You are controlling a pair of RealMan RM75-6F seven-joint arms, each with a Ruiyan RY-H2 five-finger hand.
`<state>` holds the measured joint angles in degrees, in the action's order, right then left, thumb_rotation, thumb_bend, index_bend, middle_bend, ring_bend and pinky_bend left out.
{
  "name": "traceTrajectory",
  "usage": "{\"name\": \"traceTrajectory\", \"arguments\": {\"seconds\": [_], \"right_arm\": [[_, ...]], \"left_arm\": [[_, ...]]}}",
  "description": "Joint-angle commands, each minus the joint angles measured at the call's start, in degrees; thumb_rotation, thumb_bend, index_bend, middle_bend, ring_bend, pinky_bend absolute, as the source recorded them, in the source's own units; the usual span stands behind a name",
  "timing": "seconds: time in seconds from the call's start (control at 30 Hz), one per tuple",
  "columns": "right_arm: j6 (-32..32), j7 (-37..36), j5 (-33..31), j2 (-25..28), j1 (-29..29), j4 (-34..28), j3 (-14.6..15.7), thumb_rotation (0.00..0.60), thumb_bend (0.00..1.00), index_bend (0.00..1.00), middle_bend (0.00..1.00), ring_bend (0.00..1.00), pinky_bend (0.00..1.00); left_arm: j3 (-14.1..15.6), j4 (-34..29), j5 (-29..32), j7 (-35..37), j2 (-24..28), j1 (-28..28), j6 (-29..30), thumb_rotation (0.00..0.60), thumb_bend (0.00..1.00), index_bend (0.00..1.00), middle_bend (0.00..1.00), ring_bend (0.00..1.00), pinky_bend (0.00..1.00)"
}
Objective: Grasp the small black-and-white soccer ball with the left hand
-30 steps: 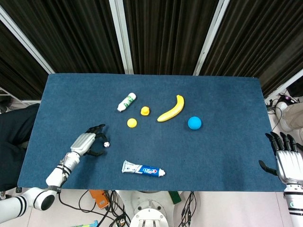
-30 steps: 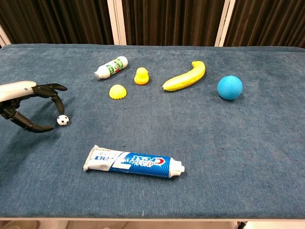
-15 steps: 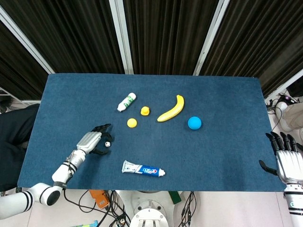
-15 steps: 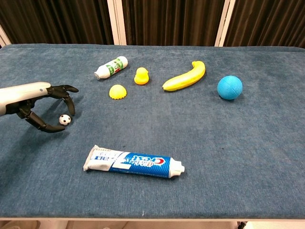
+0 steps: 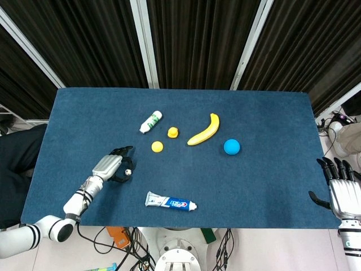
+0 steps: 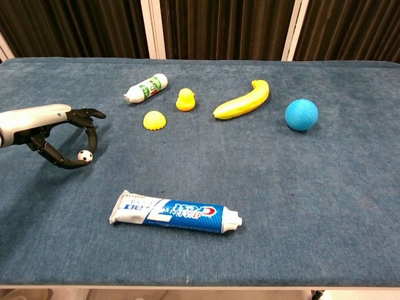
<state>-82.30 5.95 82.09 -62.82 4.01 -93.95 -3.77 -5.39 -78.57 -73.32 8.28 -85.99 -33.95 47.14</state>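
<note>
Closing step: left hand (image 6: 59, 134) apparently pinches the ball (image 6: 85, 156) above the counter (image 6: 262, 187); next, firm the hold.

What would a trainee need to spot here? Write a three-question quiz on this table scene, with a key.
1. True or false: the left robot hand has its fingers curled around the small soccer ball.
2. Which object lies nearest the table's front edge? A) banana B) toothpaste tube C) blue ball
3. Fill in: the rubber duck sits between the white bottle and the ____.

Key: 1 true; 2 B; 3 banana.
</note>
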Motion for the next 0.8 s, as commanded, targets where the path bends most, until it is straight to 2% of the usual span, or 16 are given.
{"name": "traceTrajectory", "arguments": {"seconds": [0.03, 0.23, 0.53, 0.63, 0.8], "right_arm": [[-0.06, 0.04, 0.07, -0.01, -0.03, -0.03, 0.04, 0.6, 0.35, 0.17, 0.16, 0.08, 0.0], [0.01, 0.24, 0.0, -0.04, -0.01, -0.07, 0.06, 0.6, 0.35, 0.17, 0.16, 0.08, 0.0], [-0.07, 0.19, 0.05, -0.04, -0.03, -0.11, 0.06, 0.6, 0.35, 0.17, 0.16, 0.08, 0.0], [-0.07, 0.11, 0.12, -0.02, -0.03, -0.13, 0.09, 0.6, 0.35, 0.17, 0.16, 0.08, 0.0], [-0.02, 0.05, 0.16, 0.01, -0.02, -0.19, 0.14, 0.6, 0.35, 0.17, 0.16, 0.08, 0.0]], "left_arm": [[0.12, 0.54, 0.37, -0.3, -0.08, -0.21, -0.4, 0.6, 0.27, 0.48, 0.03, 0.0, 0.06], [0.19, 1.33, 0.81, 0.05, -0.1, -0.58, -1.17, 0.6, 0.28, 0.49, 0.03, 0.0, 0.06], [0.44, -0.31, 0.28, 0.4, 1.29, -0.74, -1.1, 0.6, 0.34, 0.59, 0.1, 0.0, 0.06], [0.24, -3.28, -0.25, -0.76, 3.49, -0.87, -0.29, 0.6, 0.35, 0.59, 0.1, 0.0, 0.06], [-1.13, -14.28, 0.73, -4.59, 10.88, -2.09, -0.43, 0.6, 0.35, 0.59, 0.1, 0.0, 0.06]]}}
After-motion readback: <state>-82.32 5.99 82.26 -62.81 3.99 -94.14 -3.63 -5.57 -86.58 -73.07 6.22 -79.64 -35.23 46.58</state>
